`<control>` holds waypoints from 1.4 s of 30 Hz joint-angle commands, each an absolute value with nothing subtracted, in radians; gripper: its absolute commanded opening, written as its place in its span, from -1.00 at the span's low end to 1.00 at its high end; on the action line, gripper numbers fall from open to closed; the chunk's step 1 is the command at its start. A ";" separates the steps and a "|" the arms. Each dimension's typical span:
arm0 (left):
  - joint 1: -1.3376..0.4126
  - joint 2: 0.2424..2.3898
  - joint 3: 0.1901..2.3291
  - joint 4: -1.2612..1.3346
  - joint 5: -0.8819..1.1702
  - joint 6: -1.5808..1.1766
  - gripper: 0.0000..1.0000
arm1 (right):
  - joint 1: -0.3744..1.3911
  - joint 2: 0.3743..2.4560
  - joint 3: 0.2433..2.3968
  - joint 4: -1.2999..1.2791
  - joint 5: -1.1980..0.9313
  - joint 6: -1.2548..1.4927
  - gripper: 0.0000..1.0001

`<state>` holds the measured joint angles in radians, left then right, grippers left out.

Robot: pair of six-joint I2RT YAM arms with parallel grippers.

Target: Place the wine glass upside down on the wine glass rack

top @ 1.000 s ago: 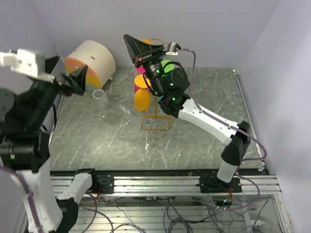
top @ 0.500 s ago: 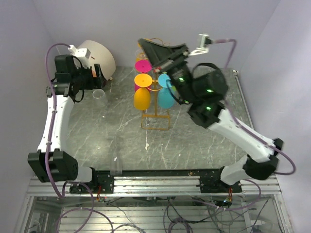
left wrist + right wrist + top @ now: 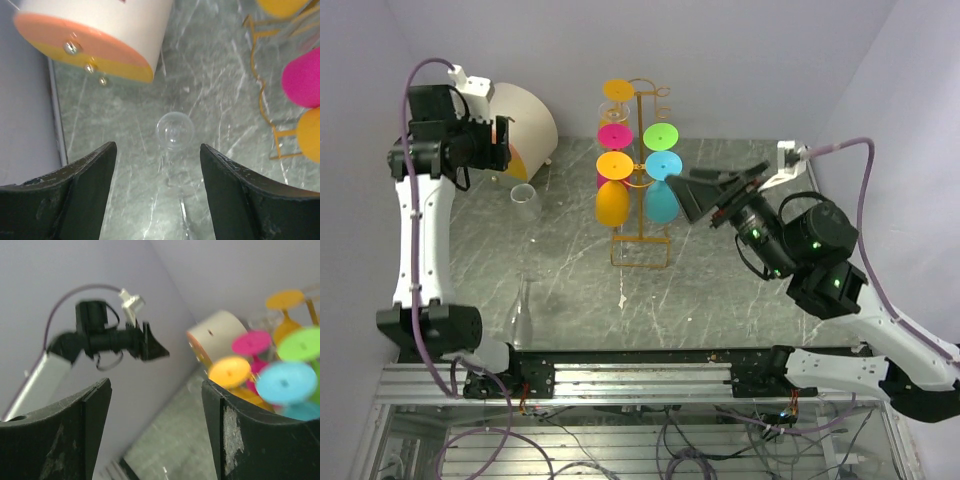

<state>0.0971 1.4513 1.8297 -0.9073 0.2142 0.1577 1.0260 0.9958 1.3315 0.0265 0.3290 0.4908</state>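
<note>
The clear wine glass [image 3: 523, 193] stands on the grey table [image 3: 570, 290], well to the left of the wine glass rack [image 3: 640, 245], and nothing is touching it. Behind it sits the white drum [image 3: 525, 115] with its orange and yellow face.

The left gripper [image 3: 503, 145] hangs above the glass, also left of the rack. In its wrist view the fingers [image 3: 75, 190] stand wide apart and the glass shows as a clear ring just above the gap between them.

The rack stands upright mid-table with coloured glasses [image 3: 612, 203] hanging upside down on both sides of its frame.

The right gripper [image 3: 688, 195] hovers just right of the rack, level with the cyan bowl [image 3: 661, 203]. Its jaws are spread and hold nothing.
</note>
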 commanded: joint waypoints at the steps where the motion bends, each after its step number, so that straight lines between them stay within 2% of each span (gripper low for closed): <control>1: 0.103 1.550 1.883 -1.081 0.206 0.212 0.54 | 1.027 0.847 1.188 -0.187 0.391 0.551 0.46; 8: 0.090 1.661 1.897 -1.074 0.195 0.214 0.51 | 1.027 0.587 0.968 -0.260 0.434 0.703 0.51; 16: 0.036 1.714 1.861 -1.051 0.132 0.201 0.41 | 1.026 0.448 0.924 -0.363 0.454 0.777 0.51; 22: 0.014 1.747 1.812 -1.008 0.081 0.192 0.27 | 1.026 0.446 0.923 -0.369 0.447 0.769 0.52; 29: 0.014 1.776 1.804 -0.967 0.004 0.179 0.22 | 1.026 0.484 0.949 -0.374 0.440 0.745 0.52; 34: 0.013 1.846 1.851 -0.987 0.008 0.187 0.02 | 1.026 0.501 0.950 -0.362 0.437 0.738 0.52; 42: 0.002 1.873 1.813 -0.971 0.011 0.187 -0.08 | 1.027 0.480 0.945 -0.354 0.454 0.742 0.52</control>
<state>0.0143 1.8767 1.8183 -0.9974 0.0254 0.1902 1.0267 0.4995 0.9302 -0.3706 0.4355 0.7502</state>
